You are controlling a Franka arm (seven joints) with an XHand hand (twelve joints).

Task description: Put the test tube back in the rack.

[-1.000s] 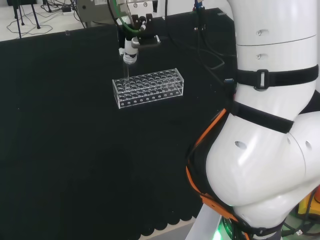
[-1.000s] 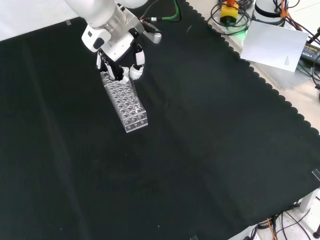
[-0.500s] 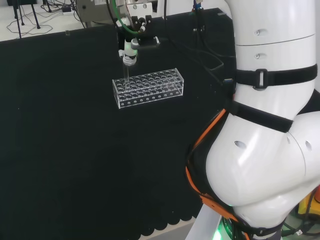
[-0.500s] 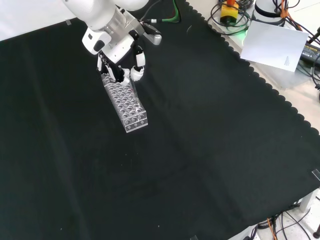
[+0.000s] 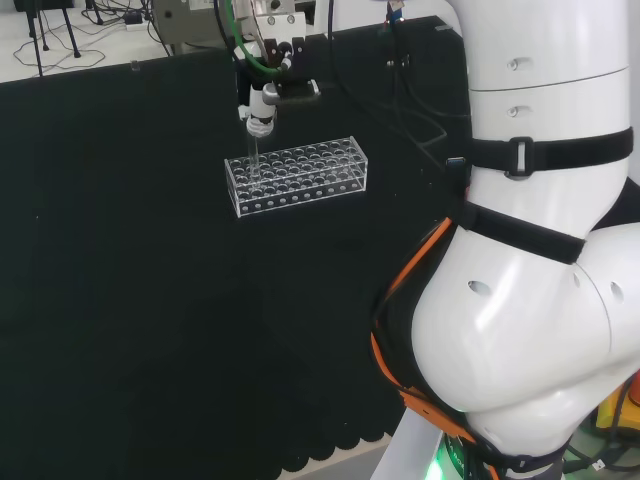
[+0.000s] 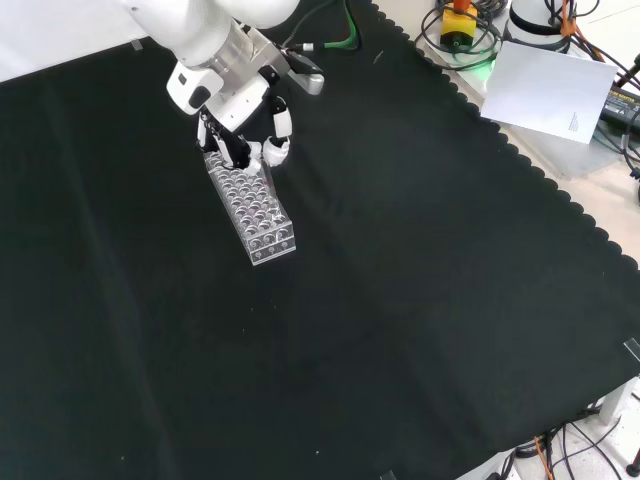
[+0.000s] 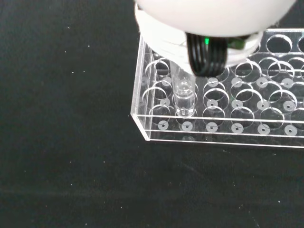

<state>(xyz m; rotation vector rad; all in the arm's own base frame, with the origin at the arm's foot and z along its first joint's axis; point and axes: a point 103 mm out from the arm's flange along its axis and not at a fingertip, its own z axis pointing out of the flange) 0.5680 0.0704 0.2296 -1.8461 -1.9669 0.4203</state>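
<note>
Glass, clear and slim: the test tube stands upright with its rounded lower end set into a hole of the rack, in the outer row of holes near one short end of it, as the wrist view shows. The upper part of the tube runs up under the hand, whose white body and a bundle of black cables cover it there. In the head view the tube shows as a thin clear line dropping from the hand to the left end of the rack. The fingers are curled close round the tube's top, pinching it.

The rack is a clear plastic block with several rows of round holes, lying flat on the black cloth. Apart from the hole that takes the tube, the holes in view hold nothing; small pale rings on the lower plate show through them. In the front view the rack lies slantwise, and the hand is at its upper end, with black and white fingers bent down beside it.

At the right of the head view stand the arm's big white links.
</note>
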